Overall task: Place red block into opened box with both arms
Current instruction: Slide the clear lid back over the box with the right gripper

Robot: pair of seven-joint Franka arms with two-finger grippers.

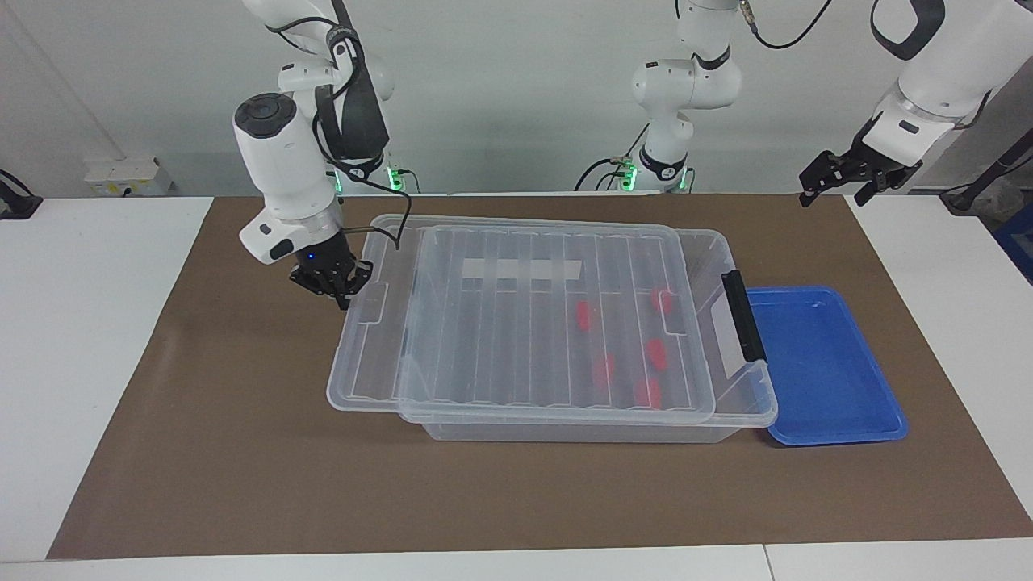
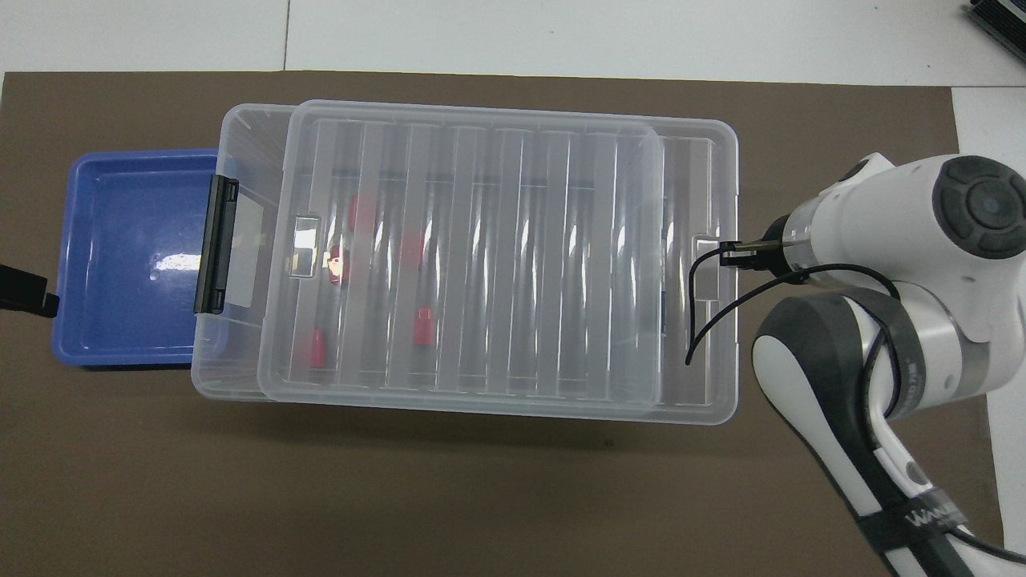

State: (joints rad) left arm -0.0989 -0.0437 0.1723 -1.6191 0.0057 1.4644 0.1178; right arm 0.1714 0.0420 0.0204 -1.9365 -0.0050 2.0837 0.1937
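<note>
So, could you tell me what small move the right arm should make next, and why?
Probably one more short push toward the left arm's end. The right gripper, shut, sits at the lid's edge tab, and the lid overhangs the box at the right arm's end while a strip by the dark latch is uncovered. The red blocks lie inside. The left gripper waits open, raised.

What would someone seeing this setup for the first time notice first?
A big clear box sits mid-table, its ribbed lid lying across nearly all of it, with red blocks showing through. The right gripper, shut, is at the lid's edge toward the right arm's end. A blue tray lies beside the box, at the left arm's end.
</note>
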